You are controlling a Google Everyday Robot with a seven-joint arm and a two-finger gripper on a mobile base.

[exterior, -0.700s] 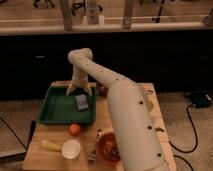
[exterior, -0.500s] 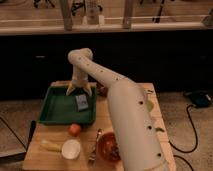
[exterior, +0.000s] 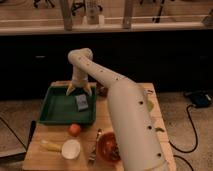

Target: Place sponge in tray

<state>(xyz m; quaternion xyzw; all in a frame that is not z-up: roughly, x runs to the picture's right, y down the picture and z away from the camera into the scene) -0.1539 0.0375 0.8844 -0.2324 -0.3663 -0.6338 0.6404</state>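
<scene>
A blue-grey sponge [exterior: 81, 102] lies flat inside the green tray [exterior: 55, 107], near its right wall. My gripper [exterior: 80, 91] hangs just above and behind the sponge, over the tray's far right corner. Its two yellowish fingertips [exterior: 70, 91] are spread apart and hold nothing. The white arm runs from the lower right of the view up and over to the gripper.
The tray sits on a wooden table [exterior: 50, 160]. In front of it are an orange [exterior: 75, 129], a banana [exterior: 50, 145], a white cup [exterior: 70, 148], a utensil [exterior: 95, 147] and a reddish bowl [exterior: 107, 148]. A dark counter stands behind the table.
</scene>
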